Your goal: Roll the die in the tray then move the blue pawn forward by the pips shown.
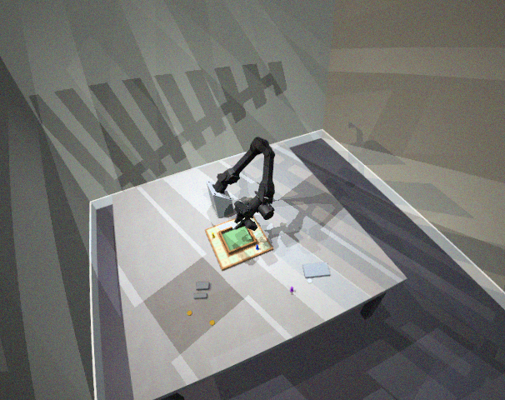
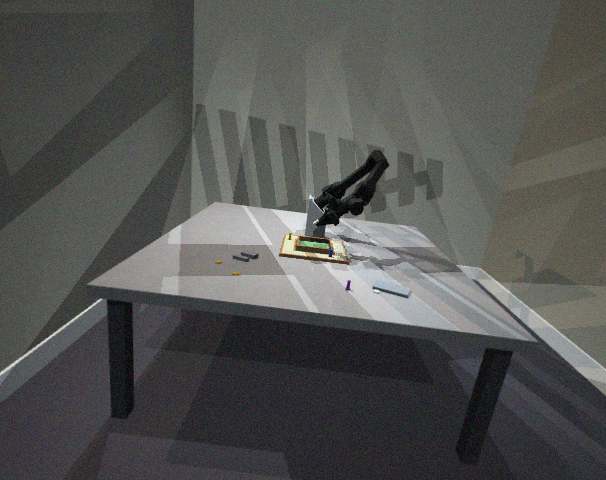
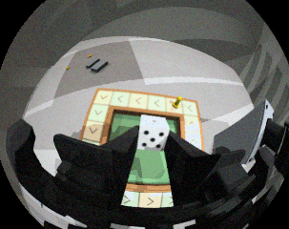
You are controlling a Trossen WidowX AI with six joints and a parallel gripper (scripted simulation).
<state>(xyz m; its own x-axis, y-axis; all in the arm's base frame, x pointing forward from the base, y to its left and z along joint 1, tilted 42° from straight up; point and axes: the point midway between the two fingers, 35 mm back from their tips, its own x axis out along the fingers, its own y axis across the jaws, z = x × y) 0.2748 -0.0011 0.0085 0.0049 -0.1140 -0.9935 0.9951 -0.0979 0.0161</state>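
Note:
My gripper (image 1: pixel 237 225) (image 2: pixel 317 223) (image 3: pixel 152 132) is shut on the white die (image 3: pixel 154 133) and holds it above the green-floored tray (image 1: pixel 242 248) (image 2: pixel 313 249) (image 3: pixel 134 186). A face with five pips points at the wrist camera. The tray sits in the middle of the square board (image 1: pixel 222 262) (image 2: pixel 288 252) (image 3: pixel 103 97), whose squares carry arrows. The blue pawn (image 1: pixel 257 247) (image 2: pixel 330 253) stands on the board's right side in the top and exterior views; it is not visible in the wrist view. The yellow pawn (image 1: pixel 213 235) (image 2: pixel 290 236) (image 3: pixel 177 101) stands near the opposite corner.
A grey panel (image 1: pixel 222 205) (image 3: pixel 244 135) stands tilted beside the board, near the arm's base. A purple pawn (image 1: pixel 292 289) (image 2: pixel 348 284), a flat grey slab (image 1: pixel 317 269) (image 2: pixel 391 288) and a white disc (image 1: pixel 309 280) lie toward the front right. Two grey blocks and two orange discs lie front left.

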